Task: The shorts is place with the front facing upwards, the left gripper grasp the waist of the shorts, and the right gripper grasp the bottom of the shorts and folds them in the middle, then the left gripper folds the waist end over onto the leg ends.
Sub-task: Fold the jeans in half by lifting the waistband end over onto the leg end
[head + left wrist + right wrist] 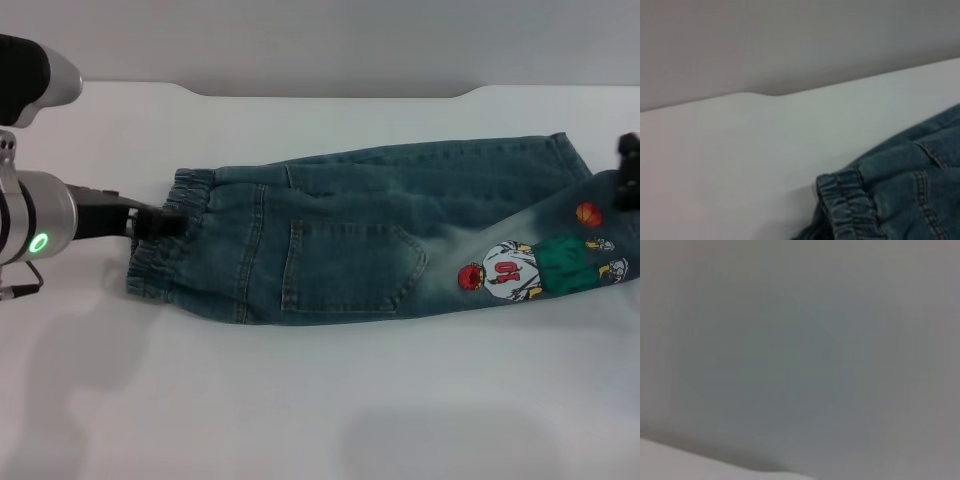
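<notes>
The blue-green denim shorts lie across the white table, doubled lengthwise, with one patch pocket and the cartoon print facing up. The ruched waist points to my left and the leg ends to my right. My left gripper, on the green-lit arm, is shut on the waistband at the table's left. In the left wrist view the gathered waistband shows close up. My right gripper is a black shape at the picture's right edge, just by the leg hem.
The white table stretches wide in front of the shorts and to the left. Its far edge meets a grey wall behind. The right wrist view holds only grey wall and a sliver of the table.
</notes>
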`<act>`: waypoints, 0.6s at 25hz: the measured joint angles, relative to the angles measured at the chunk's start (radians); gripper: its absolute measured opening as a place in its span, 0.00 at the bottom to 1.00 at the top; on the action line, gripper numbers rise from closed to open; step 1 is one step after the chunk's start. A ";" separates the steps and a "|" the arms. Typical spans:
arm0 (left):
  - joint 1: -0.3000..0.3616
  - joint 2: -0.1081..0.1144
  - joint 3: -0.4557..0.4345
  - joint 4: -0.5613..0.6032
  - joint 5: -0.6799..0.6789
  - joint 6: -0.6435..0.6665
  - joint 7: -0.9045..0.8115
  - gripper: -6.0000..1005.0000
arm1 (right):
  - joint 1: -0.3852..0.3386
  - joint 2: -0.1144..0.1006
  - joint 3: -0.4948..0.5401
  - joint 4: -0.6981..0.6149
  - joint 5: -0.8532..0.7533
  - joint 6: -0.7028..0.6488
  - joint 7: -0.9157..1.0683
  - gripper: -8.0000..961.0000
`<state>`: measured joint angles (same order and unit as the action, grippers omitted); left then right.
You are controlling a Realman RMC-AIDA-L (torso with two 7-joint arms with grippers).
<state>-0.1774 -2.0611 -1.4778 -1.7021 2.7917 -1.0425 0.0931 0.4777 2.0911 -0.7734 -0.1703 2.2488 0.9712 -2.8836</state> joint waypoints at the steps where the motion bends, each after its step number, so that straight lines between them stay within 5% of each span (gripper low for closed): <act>1: 0.002 0.000 0.002 -0.017 0.000 -0.036 -0.006 0.83 | 0.011 0.000 0.000 0.023 0.000 0.000 -0.010 0.06; 15: -0.004 0.000 0.022 -0.002 0.000 -0.076 -0.010 0.80 | 0.069 0.000 -0.035 0.208 -0.024 0.187 -0.003 0.01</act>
<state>-0.1810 -2.0615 -1.4558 -1.7040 2.7920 -1.1180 0.0834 0.5462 2.0909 -0.8084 0.0372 2.2243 1.1584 -2.8868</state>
